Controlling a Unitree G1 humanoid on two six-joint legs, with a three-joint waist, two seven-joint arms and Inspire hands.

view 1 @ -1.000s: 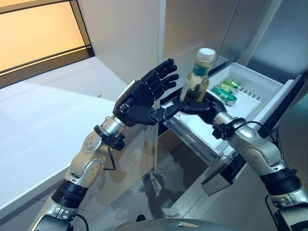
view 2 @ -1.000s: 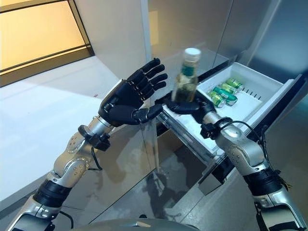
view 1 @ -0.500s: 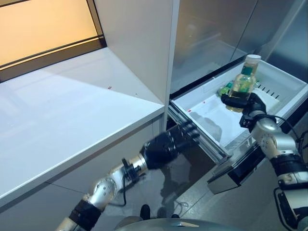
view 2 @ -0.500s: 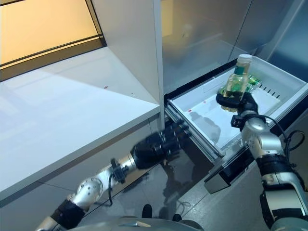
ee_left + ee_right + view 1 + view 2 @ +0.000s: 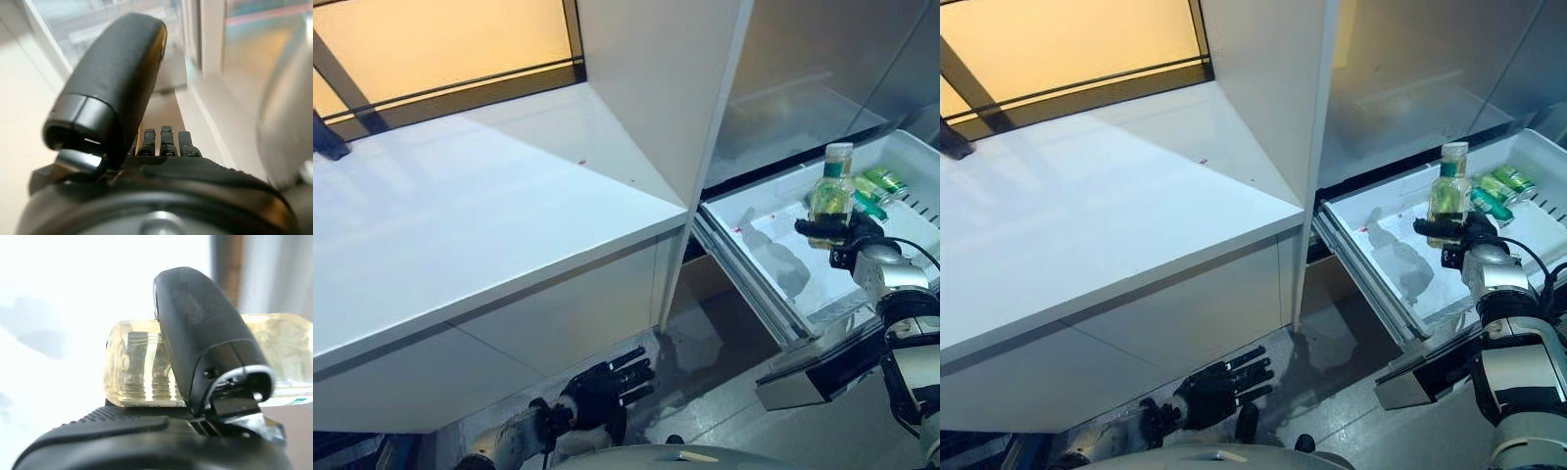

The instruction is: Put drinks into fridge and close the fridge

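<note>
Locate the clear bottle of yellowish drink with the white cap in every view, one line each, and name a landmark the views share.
Left eye view: clear bottle of yellowish drink, upright in the right robot hand, over the open white fridge drawer.
Right eye view: same bottle, right of centre, over the drawer.
Left wrist view: not in it.
Right wrist view: fills the middle, behind the thumb.
Shared landmark: green cans in the drawer, in both eye views.

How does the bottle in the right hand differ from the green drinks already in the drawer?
The bottle stands upright in the right hand, above the drawer; the green drinks lie on their sides at the drawer's far end. The bottle is clear with pale yellowish liquid and a light cap; the drinks are green. The bottle looks larger. All sit within the drawer's area.
</note>
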